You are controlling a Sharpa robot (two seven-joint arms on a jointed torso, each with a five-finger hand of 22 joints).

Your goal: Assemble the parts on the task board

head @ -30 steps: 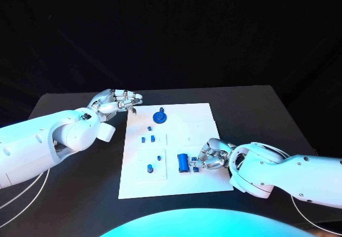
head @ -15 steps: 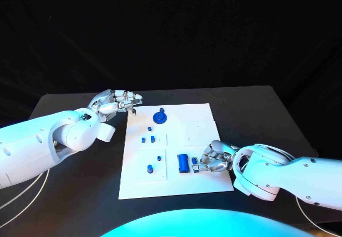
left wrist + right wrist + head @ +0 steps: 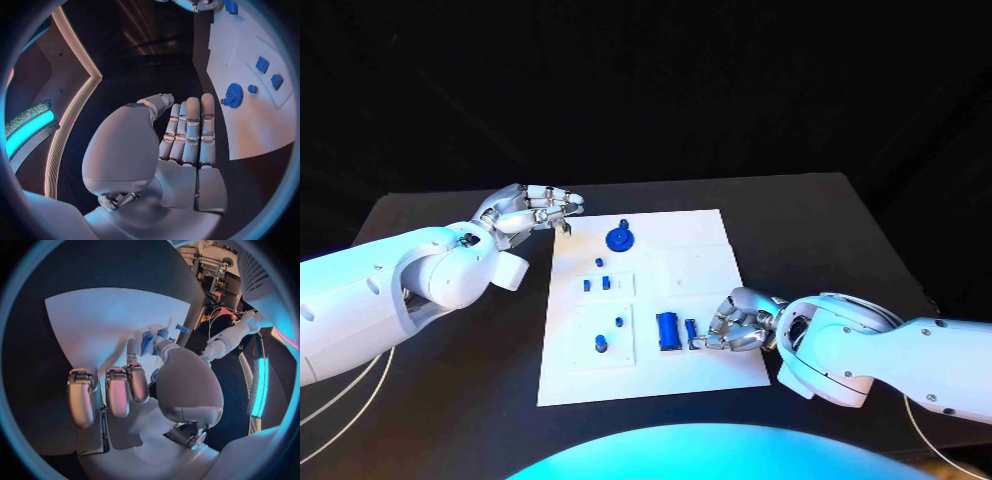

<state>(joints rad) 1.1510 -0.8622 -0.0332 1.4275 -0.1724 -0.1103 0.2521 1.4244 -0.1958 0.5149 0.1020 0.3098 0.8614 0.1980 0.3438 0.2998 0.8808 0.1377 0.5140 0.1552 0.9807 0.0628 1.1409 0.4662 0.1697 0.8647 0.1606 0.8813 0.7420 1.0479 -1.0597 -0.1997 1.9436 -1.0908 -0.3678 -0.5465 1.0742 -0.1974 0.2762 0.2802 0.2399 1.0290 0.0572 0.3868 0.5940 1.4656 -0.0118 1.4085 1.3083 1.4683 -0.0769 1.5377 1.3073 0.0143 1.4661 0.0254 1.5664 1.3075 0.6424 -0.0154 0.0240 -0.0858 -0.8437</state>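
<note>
**Right hand slides down to the blue bar**

The right hand (image 3: 733,322) has moved a bit toward 6 o'clock on the board (image 3: 704,262). Its fingers curl at the bar (image 3: 669,330); a real hold? Cannot tell. The left hand (image 3: 531,208) stays empty at 10 o'clock, fingers loosely together.

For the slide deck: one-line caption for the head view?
Right hand at blue parts on task board; left hand at board's far corner.
</note>
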